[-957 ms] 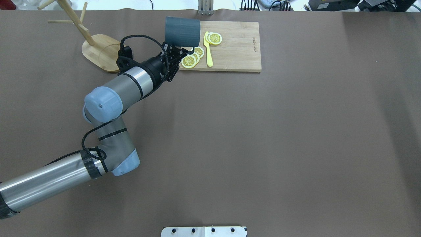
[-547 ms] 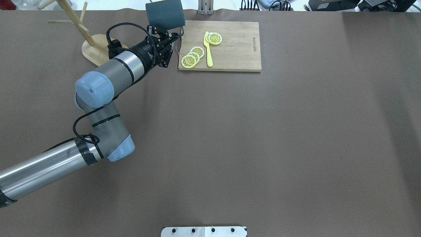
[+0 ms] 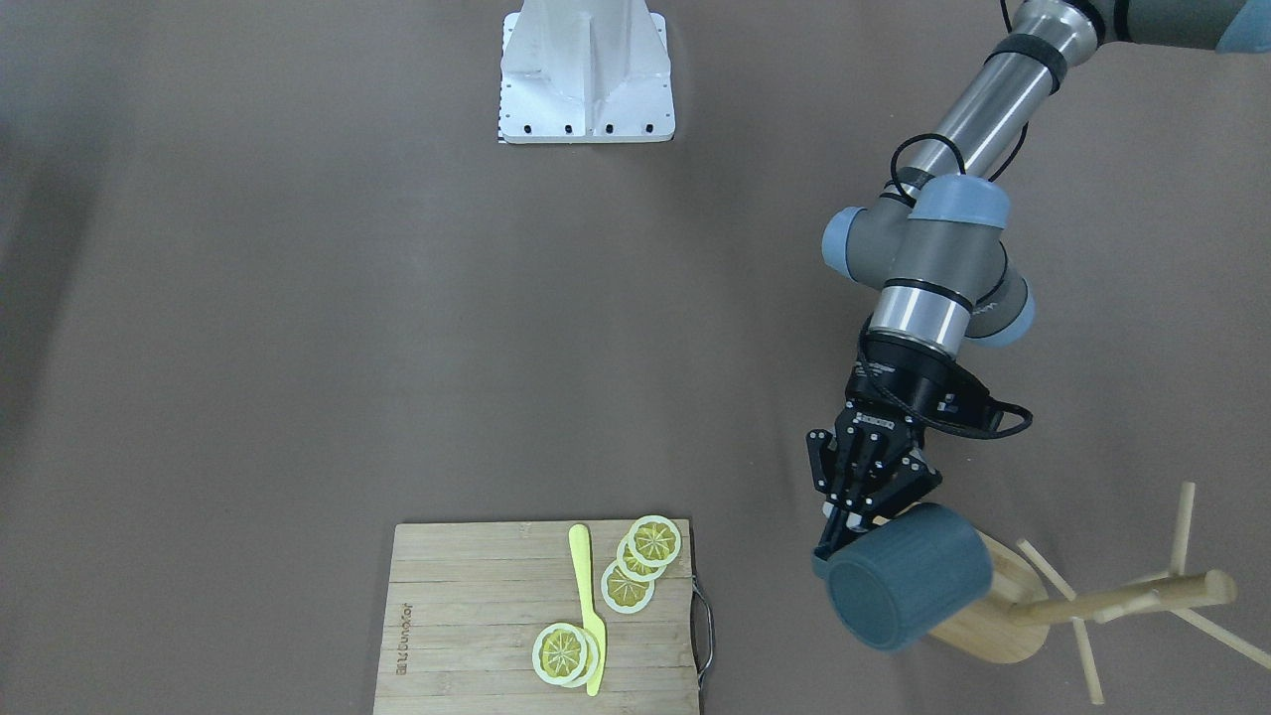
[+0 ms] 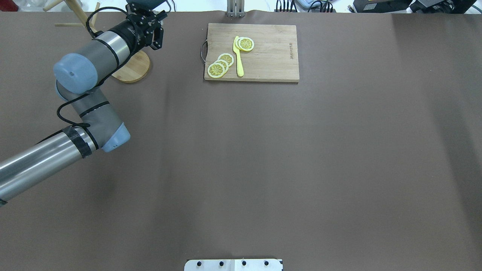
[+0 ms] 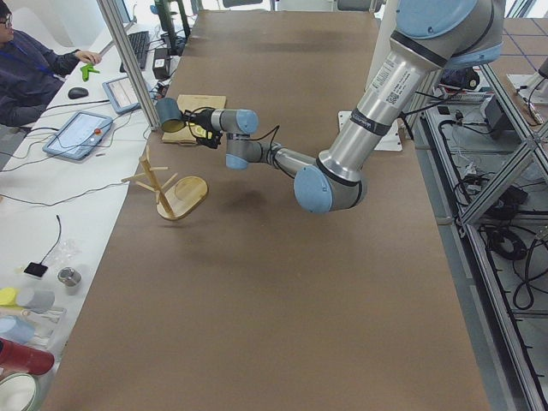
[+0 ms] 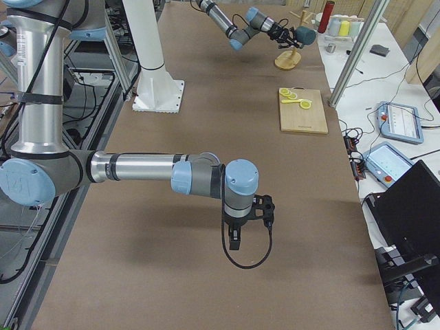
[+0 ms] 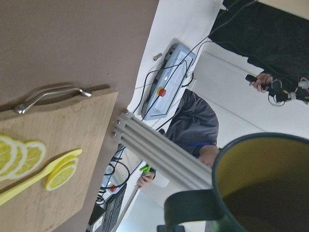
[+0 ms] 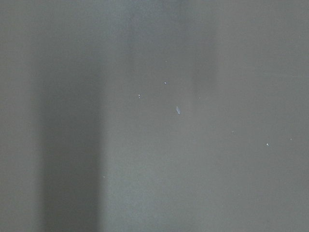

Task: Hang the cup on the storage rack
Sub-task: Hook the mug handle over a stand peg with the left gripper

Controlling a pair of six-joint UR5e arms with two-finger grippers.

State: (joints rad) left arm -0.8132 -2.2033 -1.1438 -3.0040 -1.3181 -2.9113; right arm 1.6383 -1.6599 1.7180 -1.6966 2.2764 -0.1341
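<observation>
- The left gripper [image 3: 842,528] is clamped on the cup [image 3: 909,576], with its fingers pinching at the handle side.
- The cup is carried tipped on its side, clear of the table [image 4: 263,150]. Its flat bottom points out ahead of the fingertips, away from the wrist.
- The left wrist camera looks past the loop handle into the yellow-olive inside of the cup [image 7: 263,188].
- The storage rack [image 3: 1122,596] stands right by the tool, and its oval base [image 4: 131,69] shows under the forearm from overhead.
- From the front, the cup overlaps the base, and the post and pegs lean off to the gripper's outer side.
- From the table's right end, the cup [image 6: 306,35] hangs close beside the upper pegs. Whether it touches one cannot be told.
- The cutting board [image 3: 477,626], with lemon slices [image 3: 635,561] and a yellow knife [image 3: 588,616], lies well off to the gripper's other side.
- The right gripper [image 6: 234,242] hangs high over bare table, well apart from all this. Whether it is spread or pressed together cannot be told.
</observation>
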